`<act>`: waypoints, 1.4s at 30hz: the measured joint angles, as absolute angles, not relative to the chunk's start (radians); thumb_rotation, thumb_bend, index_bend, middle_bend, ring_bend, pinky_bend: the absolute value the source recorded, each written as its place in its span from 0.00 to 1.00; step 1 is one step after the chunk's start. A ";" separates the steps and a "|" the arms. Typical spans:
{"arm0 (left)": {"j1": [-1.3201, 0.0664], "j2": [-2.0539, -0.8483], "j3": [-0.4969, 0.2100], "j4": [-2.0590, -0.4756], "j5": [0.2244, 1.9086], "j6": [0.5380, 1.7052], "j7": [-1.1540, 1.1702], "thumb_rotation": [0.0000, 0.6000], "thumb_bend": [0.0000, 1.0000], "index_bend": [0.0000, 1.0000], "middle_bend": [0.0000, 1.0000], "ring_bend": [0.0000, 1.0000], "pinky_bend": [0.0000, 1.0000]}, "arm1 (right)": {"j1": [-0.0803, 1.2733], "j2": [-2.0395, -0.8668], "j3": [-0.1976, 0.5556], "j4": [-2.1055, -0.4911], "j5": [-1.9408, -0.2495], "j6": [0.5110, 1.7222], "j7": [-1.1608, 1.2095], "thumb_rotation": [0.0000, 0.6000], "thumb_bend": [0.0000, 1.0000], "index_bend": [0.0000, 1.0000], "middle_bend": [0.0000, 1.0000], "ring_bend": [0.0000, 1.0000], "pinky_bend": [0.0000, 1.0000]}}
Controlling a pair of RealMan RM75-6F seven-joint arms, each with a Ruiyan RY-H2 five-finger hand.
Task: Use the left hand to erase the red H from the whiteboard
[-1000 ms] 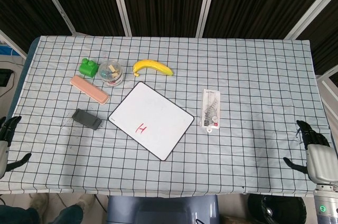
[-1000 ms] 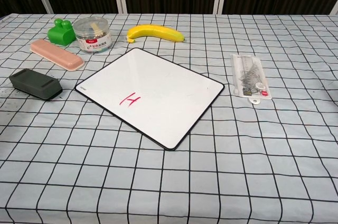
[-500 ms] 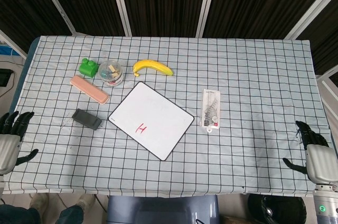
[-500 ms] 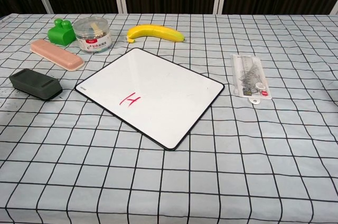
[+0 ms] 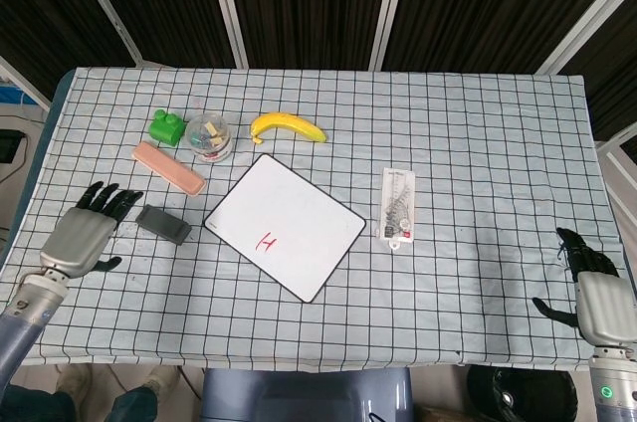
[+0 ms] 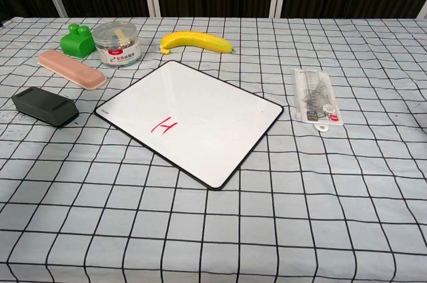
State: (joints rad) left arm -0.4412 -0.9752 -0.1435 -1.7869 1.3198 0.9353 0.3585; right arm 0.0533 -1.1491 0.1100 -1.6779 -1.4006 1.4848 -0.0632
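The whiteboard (image 5: 289, 223) (image 6: 200, 113) lies tilted mid-table with a small red H (image 5: 267, 241) (image 6: 164, 125) near its front-left edge. A dark grey eraser (image 5: 164, 224) (image 6: 44, 106) rests on the cloth to the board's left. My left hand (image 5: 88, 228) hovers open just left of the eraser, fingers spread toward it, holding nothing; the chest view does not show it. My right hand (image 5: 595, 293) hangs open off the table's front right corner, far from the board.
Behind the board lie a pink case (image 5: 168, 167), a green block (image 5: 166, 128), a clear jar (image 5: 209, 135) and a banana (image 5: 288, 126). A packaged ruler set (image 5: 397, 204) lies to the board's right. The table (image 5: 478, 143) wears a checked cloth.
My left hand has come in from the table's left edge, moving down and right to just beside the eraser. The right hand and all objects have stayed put.
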 measured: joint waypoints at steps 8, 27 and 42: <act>-0.615 -1.038 -0.165 -1.658 1.195 0.706 0.375 1.00 0.16 0.10 0.16 0.01 0.05 | 0.058 -1.154 0.112 -1.677 -1.392 1.476 -0.076 1.00 0.05 0.09 0.12 0.21 0.23; -0.737 -1.183 -0.097 -1.476 1.090 0.617 0.430 1.00 0.16 0.25 0.28 0.06 0.05 | 0.061 -1.153 0.112 -1.679 -1.383 1.468 -0.079 1.00 0.05 0.09 0.12 0.21 0.23; -0.748 -1.246 -0.068 -1.388 1.139 0.655 0.398 1.00 0.16 0.35 0.33 0.09 0.09 | 0.062 -1.151 0.114 -1.685 -1.371 1.463 -0.080 1.00 0.05 0.09 0.12 0.21 0.23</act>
State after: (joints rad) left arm -0.7482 -1.2463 -0.0677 -1.3878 1.1393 0.6548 0.3976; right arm 0.0620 -1.1514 0.1144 -1.6850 -1.3712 1.4627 -0.0798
